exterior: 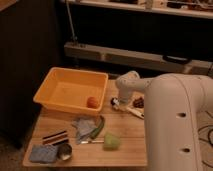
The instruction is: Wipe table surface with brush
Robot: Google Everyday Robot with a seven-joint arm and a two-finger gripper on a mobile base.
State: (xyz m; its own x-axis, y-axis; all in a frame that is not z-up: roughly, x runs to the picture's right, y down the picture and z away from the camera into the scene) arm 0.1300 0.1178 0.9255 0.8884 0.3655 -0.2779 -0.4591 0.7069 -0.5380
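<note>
1. White along its slim handle, the brush (pixel 135 111) lies low on the pale wooden bench (pixel 127 150), towards the right-hand side and just beside the end effector (pixel 119 103).
2. Only the pale handle shows plainly. A small dark patch at its upper-left end, right by the end effector, may be the bristle head, but I cannot tell.
3. Its long axis slants across the planks, from the upper left at the end effector down to the lower right, towards the arm's broad white body.
4. The end effector sits at the tip of the white arm, low over the bench, between the orange-yellow tub (pixel 70 89) and a reddish-brown thing (pixel 138 102). It is shut, but whether it is clamped on the brush cannot be told.
5. The tub stands at the back left of the bench, with an orange ball (pixel 92 102) in its near right corner.
6. In front of the tub lie a grey-blue cloth (pixel 81 127), a dark green curved piece (pixel 100 128) beside it, a pale green block (pixel 111 141), a short silver-handled utensil (pixel 90 142), two dark strips (pixel 54 136), a blue sponge (pixel 42 153) and a small round cup (pixel 64 151).
</note>
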